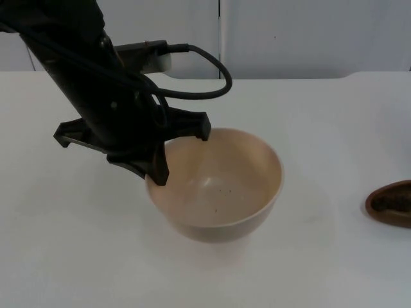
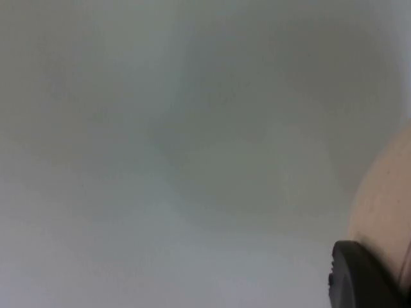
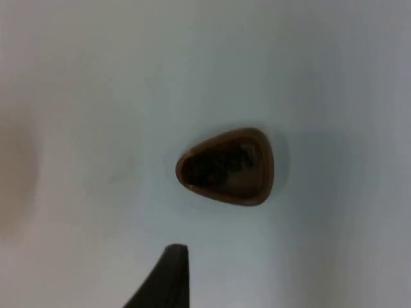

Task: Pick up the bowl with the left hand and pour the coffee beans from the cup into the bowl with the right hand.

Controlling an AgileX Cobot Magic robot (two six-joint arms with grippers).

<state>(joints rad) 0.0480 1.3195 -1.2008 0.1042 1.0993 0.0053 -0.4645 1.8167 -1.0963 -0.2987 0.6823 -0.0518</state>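
Held above the white tabletop (image 1: 77,256) near the middle of the top view, beige bowl (image 1: 221,192) upright, inside bare but for a few specks, no beans in it yet. Left gripper (image 1: 183,151) down at the bowl's rim on the 9 to 10 o'clock side: one finger (image 1: 160,170) over the rim at 9 o'clock, the other tip (image 1: 203,131) closed up to it at the same spot. Fingers shut on the rim, pinching the wall, and the bowl is off the surface. In the left wrist view, a black fingertip (image 2: 359,276) right against the beige bowl wall (image 2: 385,205).

Brown cup (image 1: 392,204) with dark coffee beans inside, well apart from the bowl at its 3 o'clock, cut by the frame edge. In the right wrist view, the same cup (image 3: 226,165) seen from above, rim rounded-triangular, narrow end toward 9 o'clock, standing apart from the black fingertip (image 3: 168,276) of the right gripper, off toward that fingertip's 1 o'clock. Right arm clearly the nearer one to the cup, hovering above it, nothing held; spread of its fingers not readable.

Judged stage: bowl grasped and lifted, pour entirely ahead. Next need: right gripper to grasp the cup.
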